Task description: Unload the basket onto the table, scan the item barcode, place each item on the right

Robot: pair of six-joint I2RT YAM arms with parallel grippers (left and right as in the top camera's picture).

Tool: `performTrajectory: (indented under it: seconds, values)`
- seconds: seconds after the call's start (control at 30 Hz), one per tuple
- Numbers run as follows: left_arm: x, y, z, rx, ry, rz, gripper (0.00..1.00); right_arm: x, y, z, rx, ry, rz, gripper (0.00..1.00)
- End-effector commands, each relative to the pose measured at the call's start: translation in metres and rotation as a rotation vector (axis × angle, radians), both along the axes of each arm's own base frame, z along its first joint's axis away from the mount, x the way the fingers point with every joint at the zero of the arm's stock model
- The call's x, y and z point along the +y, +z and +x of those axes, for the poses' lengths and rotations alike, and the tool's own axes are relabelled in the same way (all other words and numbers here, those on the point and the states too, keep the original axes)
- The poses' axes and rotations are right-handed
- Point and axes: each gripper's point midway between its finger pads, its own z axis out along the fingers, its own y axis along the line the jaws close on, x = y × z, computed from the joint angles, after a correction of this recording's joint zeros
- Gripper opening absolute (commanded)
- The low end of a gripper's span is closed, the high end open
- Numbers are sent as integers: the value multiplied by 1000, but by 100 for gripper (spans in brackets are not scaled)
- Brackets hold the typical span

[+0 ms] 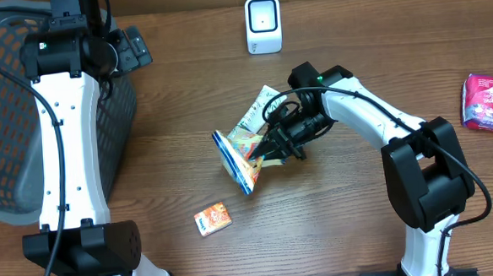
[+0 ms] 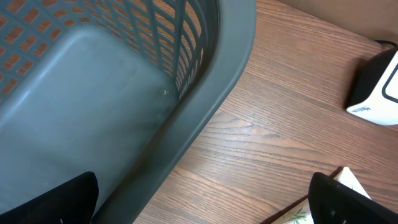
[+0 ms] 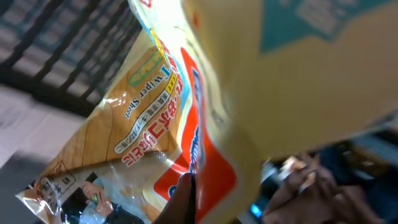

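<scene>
**Item 1. Wiper-sheet packet (image 1: 240, 151) (the thing to scan).** It sits at the centre of the overhead frame, tilted up on edge. I cannot tell whether its lower corner touches the table (image 1: 344, 234). The right gripper (image 1: 268, 147) is clamped on its right-hand margin, with the jaws pressed together on the film. I judge it is pinched at the edge so that both printed faces stay uncovered for reading. One face fills my right wrist view, but I can find no barcode on it, nor in any other view.

**Item 2. Scanner (image 1: 263, 25).** It is white and stands upright at the top centre of the overhead frame, well apart from the packet. Its window faces down-frame, so I expect the packet must be carried up and turned toward it.

**Item 3. Basket (image 1: 8, 108).** Grey mesh, at the left edge. I see nothing on the stretch of floor the left wrist view shows. The rest is partly hidden by the arm.

**Item 4. Left gripper (image 1: 132, 49).** It is at the upper left, just past the basket's rim, with fingers spread wide and holding nothing. I take it to be parked out of the way.

**Item 5. Small orange box (image 1: 213, 217).** Lower centre, lying flat and loose.

**Item 6. Purple packet (image 1: 488, 102).** At the right edge, cut off by the frame.
</scene>
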Motion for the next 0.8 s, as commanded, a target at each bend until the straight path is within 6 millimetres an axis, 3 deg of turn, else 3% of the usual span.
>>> performTrajectory:
  seconds: [0.0,0.1,0.2,0.23,0.33,0.5,0.63,0.7,0.77]
  values:
    - [-1,-6,0,20,-5,-5,100,4,33,6,59,-27,179,4]
    - [-1,-6,1,19,-4,-5,100,0,24,10,58,-41,121,4]
    - [-1,-6,0,20,-4,-5,100,-10,-17,22,-76,-48,-89,4]
    - [-1,-6,0,19,-4,-5,100,-18,-35,25,-116,-48,-199,4]
    - [-1,-6,0,19,-4,-5,100,-39,-64,29,-185,-37,-397,4]
    - [-1,-6,0,19,-5,-5,100,-82,-100,37,-295,-10,-711,5]
    - [-2,-6,0,20,-5,-5,100,-111,-115,49,-423,43,-876,35]
    - [-2,-6,0,19,-5,-5,100,-122,-119,55,-462,51,-942,41]
    - [-1,-6,0,19,-5,-5,100,-131,-119,64,-535,83,-989,56]
